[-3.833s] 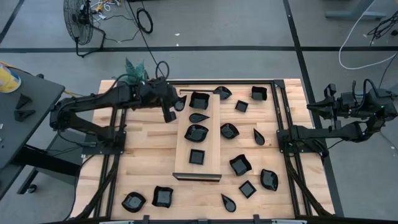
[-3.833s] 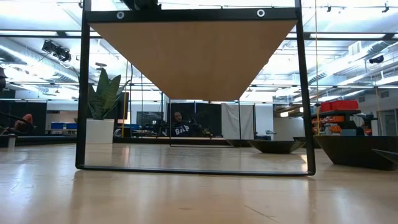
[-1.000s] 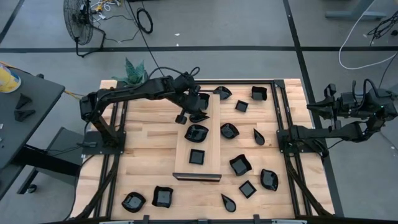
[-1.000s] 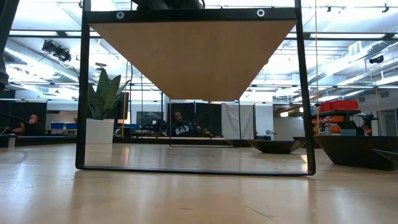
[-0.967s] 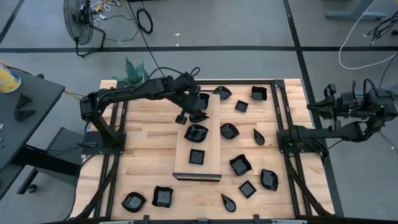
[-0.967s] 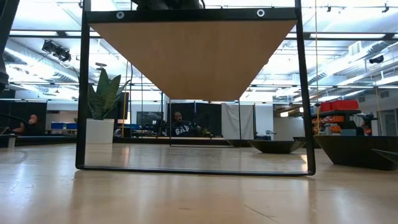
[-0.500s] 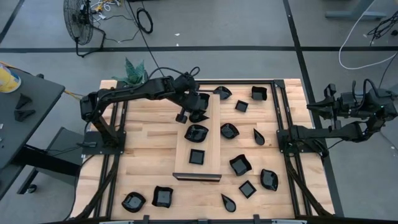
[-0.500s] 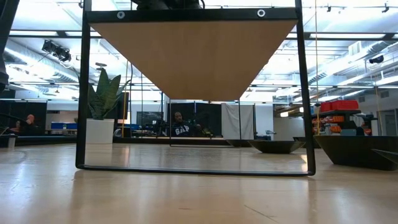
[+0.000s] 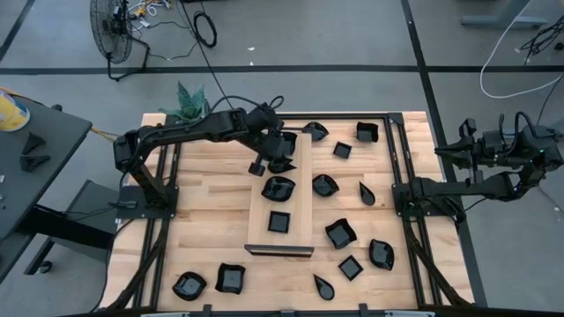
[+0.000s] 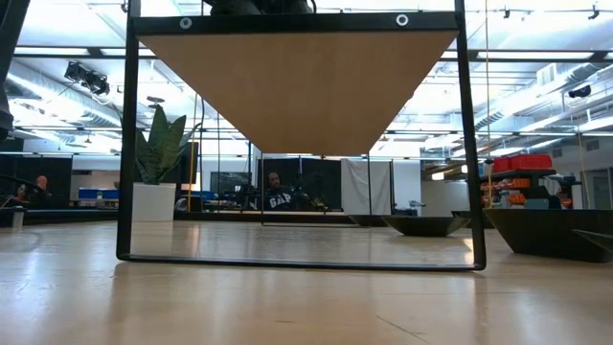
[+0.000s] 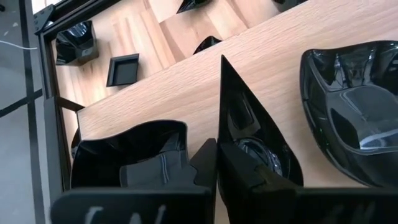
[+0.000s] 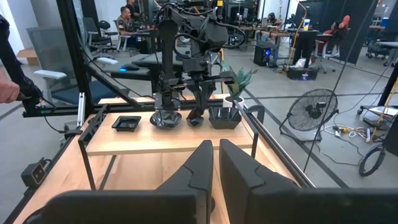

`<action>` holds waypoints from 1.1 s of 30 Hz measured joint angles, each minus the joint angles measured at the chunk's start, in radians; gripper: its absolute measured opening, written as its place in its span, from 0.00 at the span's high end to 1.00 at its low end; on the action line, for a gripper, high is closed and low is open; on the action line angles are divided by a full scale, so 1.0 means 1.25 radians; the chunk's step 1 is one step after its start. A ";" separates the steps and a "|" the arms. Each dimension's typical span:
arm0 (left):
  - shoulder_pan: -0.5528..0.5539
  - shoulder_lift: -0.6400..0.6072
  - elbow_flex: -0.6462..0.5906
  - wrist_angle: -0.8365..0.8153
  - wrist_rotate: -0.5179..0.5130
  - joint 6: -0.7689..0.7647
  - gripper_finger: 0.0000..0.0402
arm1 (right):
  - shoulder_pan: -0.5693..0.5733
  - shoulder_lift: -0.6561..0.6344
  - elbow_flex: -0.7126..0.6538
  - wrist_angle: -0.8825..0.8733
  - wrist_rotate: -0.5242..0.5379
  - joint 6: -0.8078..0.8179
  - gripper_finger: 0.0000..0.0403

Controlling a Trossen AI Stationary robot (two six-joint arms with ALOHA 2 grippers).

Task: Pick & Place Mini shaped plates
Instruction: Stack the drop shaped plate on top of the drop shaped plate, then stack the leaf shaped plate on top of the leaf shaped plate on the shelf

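Several glossy black mini shaped plates lie scattered on the wooden table (image 9: 211,229). Four more sit on the long pale board (image 9: 295,236), which stands raised on a black frame (image 10: 124,144). At the board's far end my left gripper (image 11: 216,171) is shut on a teardrop plate (image 11: 258,146) that lies between a wavy square plate (image 11: 124,158) and a wavy bowl (image 11: 354,106). In the high view the left gripper (image 9: 261,164) sits right beside the teardrop plate (image 9: 284,165). My right gripper (image 12: 215,163) waits shut at the table's right edge, holding nothing. My left gripper has the teardrop plate by its long side rim (image 11: 219,130), near the wide end. One finger (image 11: 204,163) is outside the rim and the other (image 11: 249,180) is inside the dish. The fingers slant down from the table's left. The plate's pointed tip (image 11: 222,62) points away; it seems to rest on the board.
A small potted plant (image 9: 187,104) stands at the far left corner. Loose plates lie right of the board (image 9: 342,232) and along the near edge (image 9: 231,278). Black arm frames (image 9: 159,202) flank the table. People sit in the room beyond (image 10: 278,199).
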 joint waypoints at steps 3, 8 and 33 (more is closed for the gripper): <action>0.000 0.000 0.000 -0.001 0.000 0.004 0.95 | 0.000 0.000 0.000 0.000 0.000 0.000 0.92; 0.000 0.000 0.000 -0.012 0.003 0.006 0.93 | 0.000 0.000 0.000 0.000 0.000 0.000 0.92; 0.002 -0.119 0.000 -0.095 -0.057 -0.070 0.77 | 0.000 0.000 0.000 0.000 0.000 0.000 0.92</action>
